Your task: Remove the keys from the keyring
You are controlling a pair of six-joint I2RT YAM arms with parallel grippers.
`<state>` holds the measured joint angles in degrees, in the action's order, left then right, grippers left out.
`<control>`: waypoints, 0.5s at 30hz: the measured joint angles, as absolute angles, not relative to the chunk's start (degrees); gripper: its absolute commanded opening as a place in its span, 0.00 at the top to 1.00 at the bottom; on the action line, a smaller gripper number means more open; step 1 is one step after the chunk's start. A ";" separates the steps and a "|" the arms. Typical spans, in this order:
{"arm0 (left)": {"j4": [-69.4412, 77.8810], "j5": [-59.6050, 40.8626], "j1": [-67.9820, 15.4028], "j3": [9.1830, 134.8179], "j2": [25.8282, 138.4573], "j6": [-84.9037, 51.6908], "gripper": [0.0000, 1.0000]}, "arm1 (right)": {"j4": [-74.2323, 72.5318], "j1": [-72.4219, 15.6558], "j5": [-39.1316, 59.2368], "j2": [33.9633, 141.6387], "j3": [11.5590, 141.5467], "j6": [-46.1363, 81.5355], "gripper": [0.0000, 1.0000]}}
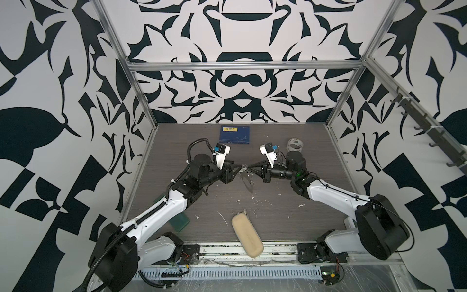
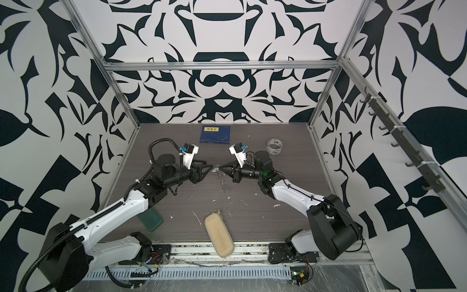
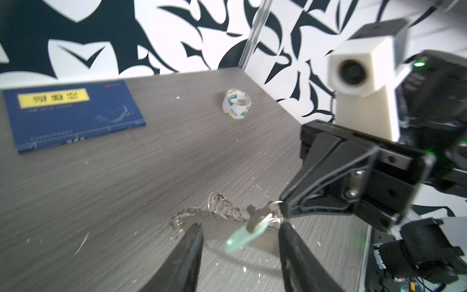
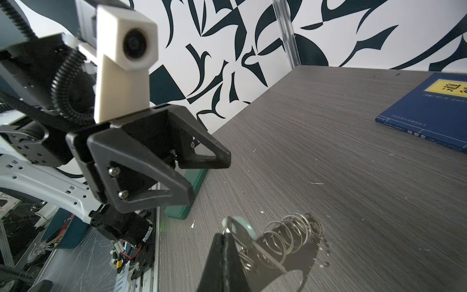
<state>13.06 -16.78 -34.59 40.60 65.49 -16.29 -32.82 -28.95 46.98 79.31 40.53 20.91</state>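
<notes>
The keyring [image 4: 290,237], a silvery chain of small wire rings, hangs above the table from my right gripper [image 4: 225,236], which is shut on its end ring. One key [image 4: 242,228] with a pale rounded head dangles right beside those fingertips. In the left wrist view the key [image 3: 240,237] hangs between the spread fingers of my left gripper [image 3: 240,227], which is open and not touching it. The chain [image 3: 219,209] trails away from it. In both top views the two grippers [image 1: 238,168] [image 1: 249,168] meet tip to tip at mid-table, with the keyring [image 2: 219,174] between them.
A blue book [image 1: 234,134] lies at the back of the table and a clear printed tape roll [image 1: 295,145] at the back right. A beige case [image 1: 247,235] overhangs the front edge. A green block [image 1: 180,222] sits under the left arm. White flecks dot the front half.
</notes>
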 measured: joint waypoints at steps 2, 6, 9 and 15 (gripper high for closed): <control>13.06 -17.21 -34.59 40.60 65.47 -16.29 0.47 | -32.82 -28.91 47.16 79.31 40.53 20.93 1.00; 11.66 -17.87 -34.59 40.58 64.97 -15.27 0.55 | -32.82 -28.64 47.35 79.31 40.53 21.10 1.00; 11.88 -18.48 -34.59 39.33 63.09 -13.52 0.62 | -32.84 -28.58 47.66 79.31 40.51 21.15 1.00; 13.74 -19.27 -34.59 34.20 59.96 -10.35 0.68 | -33.30 -28.58 48.75 79.31 40.53 21.50 1.00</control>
<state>13.74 -19.27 -34.59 34.20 59.96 -10.35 -33.30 -28.58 48.75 79.31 40.53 21.50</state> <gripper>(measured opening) 0.322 0.041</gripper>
